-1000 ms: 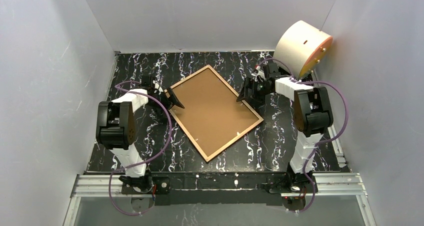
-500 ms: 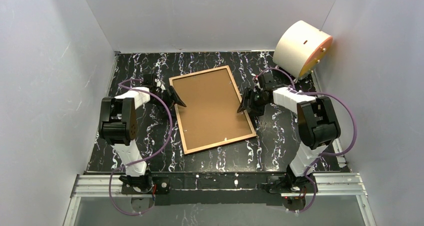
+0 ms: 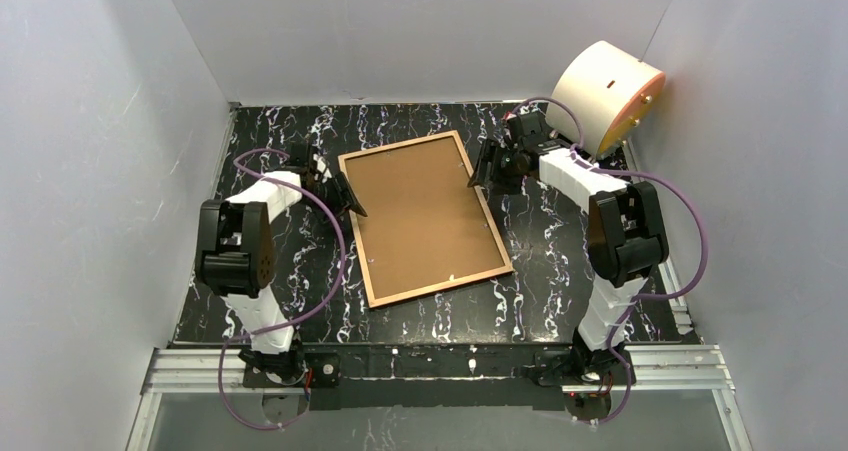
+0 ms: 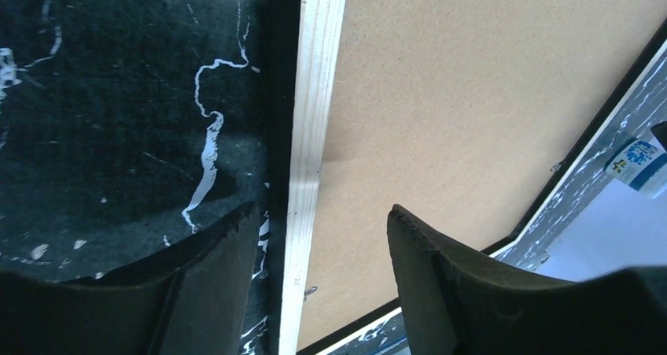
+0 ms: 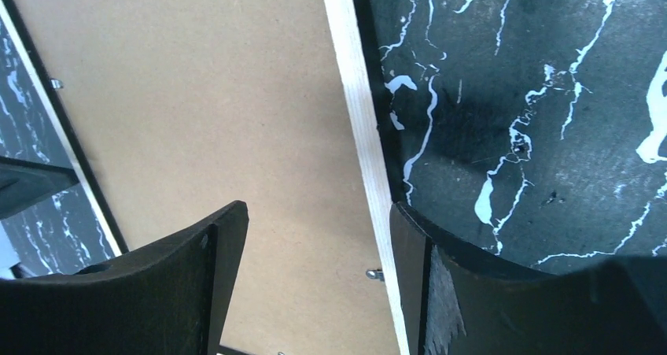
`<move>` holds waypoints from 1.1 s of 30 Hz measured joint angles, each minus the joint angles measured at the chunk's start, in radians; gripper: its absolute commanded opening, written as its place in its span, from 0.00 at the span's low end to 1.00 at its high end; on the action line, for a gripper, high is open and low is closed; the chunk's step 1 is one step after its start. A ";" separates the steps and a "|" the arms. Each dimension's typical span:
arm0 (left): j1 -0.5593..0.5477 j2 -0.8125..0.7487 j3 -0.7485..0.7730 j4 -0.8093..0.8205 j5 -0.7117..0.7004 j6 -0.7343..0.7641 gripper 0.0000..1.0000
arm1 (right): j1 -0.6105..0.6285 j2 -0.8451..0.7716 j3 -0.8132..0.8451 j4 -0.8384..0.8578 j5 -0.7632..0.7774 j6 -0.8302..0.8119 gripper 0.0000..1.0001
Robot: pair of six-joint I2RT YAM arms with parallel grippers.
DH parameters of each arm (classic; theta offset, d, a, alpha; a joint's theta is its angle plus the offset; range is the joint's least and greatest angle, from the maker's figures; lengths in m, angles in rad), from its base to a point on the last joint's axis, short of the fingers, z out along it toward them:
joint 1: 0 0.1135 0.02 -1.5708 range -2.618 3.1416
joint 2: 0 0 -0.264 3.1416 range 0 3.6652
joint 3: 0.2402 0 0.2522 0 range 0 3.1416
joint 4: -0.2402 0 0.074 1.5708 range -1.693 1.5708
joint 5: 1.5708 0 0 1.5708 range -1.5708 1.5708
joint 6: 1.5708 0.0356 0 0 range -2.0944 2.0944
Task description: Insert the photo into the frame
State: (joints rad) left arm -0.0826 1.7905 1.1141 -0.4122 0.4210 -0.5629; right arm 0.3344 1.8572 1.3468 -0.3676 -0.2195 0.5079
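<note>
Between left claw (image 3: 351,199) and right claw (image 3: 479,174), the frame (image 3: 425,216) lies flat.

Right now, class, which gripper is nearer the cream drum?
Right. The right gripper is at the frame edge facing the cream drum; the left gripper is at the opposite edge.

The frame (image 3: 425,221) lies flat on the table (image 3: 560,291)

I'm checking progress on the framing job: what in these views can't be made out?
- The photo: in no view; whether it lies under the backing board cannot be told.
- The frame: front face turned down, hidden by the board in every view.
- Blue-and-white label: left wrist view, cut by the right edge, too small to read.
</note>
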 measured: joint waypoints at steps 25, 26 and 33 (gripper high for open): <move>-0.003 -0.049 -0.059 -0.019 -0.105 0.033 0.36 | 0.022 -0.034 -0.160 -0.076 0.071 -0.062 0.48; -0.003 -0.063 -0.059 -0.024 -0.117 0.036 0.36 | 0.024 -0.041 -0.167 -0.076 0.078 -0.062 0.49; -0.001 -0.103 -0.053 -0.033 -0.153 0.043 0.37 | 0.029 -0.087 -0.179 -0.076 0.093 -0.063 0.53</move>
State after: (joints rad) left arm -0.0834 1.6875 1.0611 -0.4450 0.2684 -0.5201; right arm 0.3634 1.7702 1.1675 -0.4438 -0.1268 0.4454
